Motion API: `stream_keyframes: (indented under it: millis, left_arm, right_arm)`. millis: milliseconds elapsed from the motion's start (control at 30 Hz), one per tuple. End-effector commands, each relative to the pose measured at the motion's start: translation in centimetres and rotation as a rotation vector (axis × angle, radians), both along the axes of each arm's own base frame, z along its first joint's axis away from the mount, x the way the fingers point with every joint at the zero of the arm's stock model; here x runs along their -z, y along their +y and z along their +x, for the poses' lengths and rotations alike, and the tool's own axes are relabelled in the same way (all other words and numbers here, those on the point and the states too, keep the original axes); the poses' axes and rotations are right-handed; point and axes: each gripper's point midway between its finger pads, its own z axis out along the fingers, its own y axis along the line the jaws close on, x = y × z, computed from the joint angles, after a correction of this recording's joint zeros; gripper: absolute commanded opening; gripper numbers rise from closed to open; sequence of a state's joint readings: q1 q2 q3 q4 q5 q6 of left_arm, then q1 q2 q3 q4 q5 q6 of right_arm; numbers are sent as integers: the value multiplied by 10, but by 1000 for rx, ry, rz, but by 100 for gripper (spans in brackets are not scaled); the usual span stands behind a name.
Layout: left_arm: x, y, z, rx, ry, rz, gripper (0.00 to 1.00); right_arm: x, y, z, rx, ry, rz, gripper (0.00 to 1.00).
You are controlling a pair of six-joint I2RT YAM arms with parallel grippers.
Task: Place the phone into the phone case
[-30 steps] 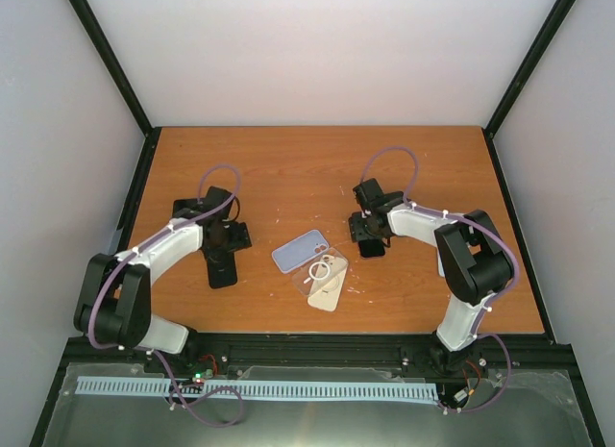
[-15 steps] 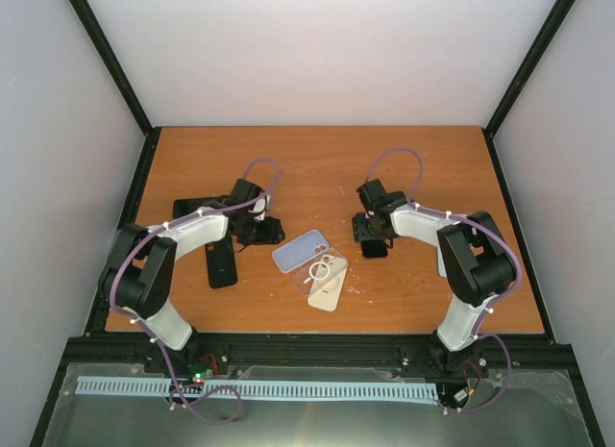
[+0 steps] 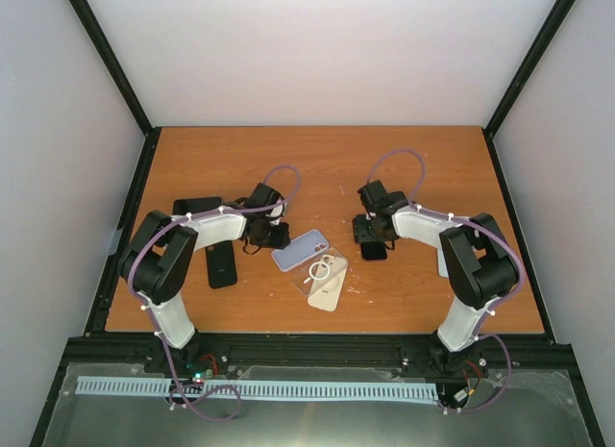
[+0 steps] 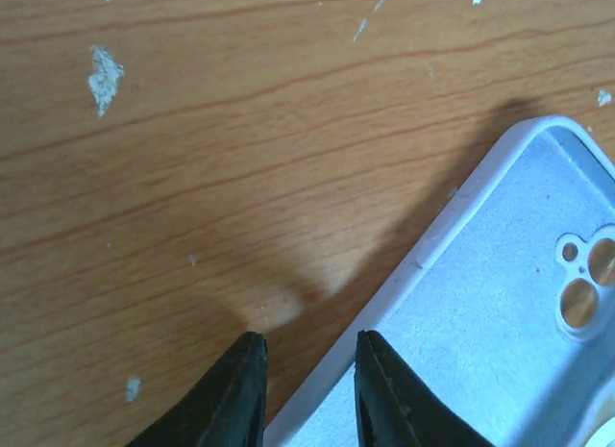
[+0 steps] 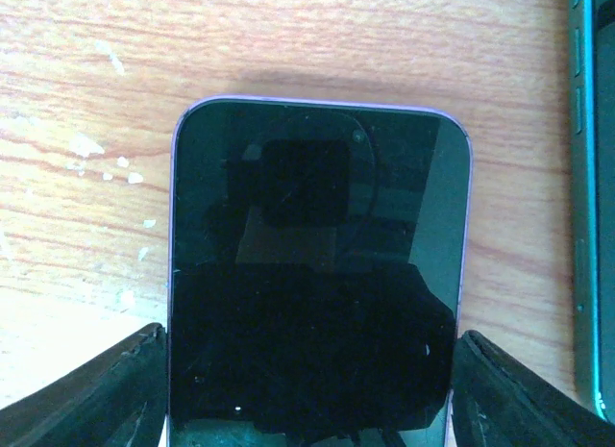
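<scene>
A pale lavender-blue phone case (image 3: pixel 300 250) lies open side up in the middle of the table. My left gripper (image 3: pixel 279 237) is at the case's left end. In the left wrist view the case (image 4: pixel 500 303) fills the lower right, and my left gripper (image 4: pixel 309 346) straddles its rim, fingers narrow but apart. The phone (image 3: pixel 371 249), purple-edged with a dark screen, lies flat to the right of the case. My right gripper (image 3: pixel 370 241) is over it. The right wrist view has the phone (image 5: pixel 317 226) between my right gripper's (image 5: pixel 307 349) fingers, which press its two long sides.
A clear case with a white ring (image 3: pixel 325 269) and a cream phone (image 3: pixel 329 291) lie just below the lavender case. A black phone (image 3: pixel 221 264) and another dark slab (image 3: pixel 197 207) lie at the left. A dark green device edge (image 5: pixel 594 178) runs beside the phone.
My left arm has swung right from the black phones to the lavender case, and its jaws have narrowed. The right arm and the phone have not moved.
</scene>
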State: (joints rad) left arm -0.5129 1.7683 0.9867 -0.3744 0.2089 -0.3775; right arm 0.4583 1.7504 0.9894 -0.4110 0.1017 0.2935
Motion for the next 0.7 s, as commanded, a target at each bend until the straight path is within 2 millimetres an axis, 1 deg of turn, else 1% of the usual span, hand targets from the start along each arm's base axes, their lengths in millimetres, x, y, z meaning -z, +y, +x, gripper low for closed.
stream_keyframes:
  millis: [0,167,267,333,400,433,467,500,533,667]
  left_arm:
    - [4,19,-6,-58,-6,86,18]
    - [-2,35,-23,-138,9,92,1]
    - [-6,48,-34,-219,29,108,0]
    - [-9,52,-40,-261,30,94,0]
    - [-15,48,-41,-255,12,55,0]
    - [-20,41,-39,-217,-13,17,1]
    - [-26,33,-38,-171,-33,-20,6]
    - [-30,27,-36,-130,-47,-44,15]
    - [-34,22,-32,-96,-61,-49,22]
    - [-42,14,-7,-28,-109,4,41]
  right_arm:
    - [-12,4,-2,22,-13,67,64]
    - [-12,14,-5,28,9,126,63]
    - [-15,19,-6,33,18,160,63]
    - [-19,21,-6,38,17,177,63]
    - [-24,23,-5,42,10,192,62]
    - [-26,24,-5,40,7,197,62]
    - [-27,23,-5,43,7,196,62]
    - [-28,23,-5,42,3,196,62]
    - [-29,22,-5,45,1,193,62]
    - [-29,20,-6,44,-2,181,61]
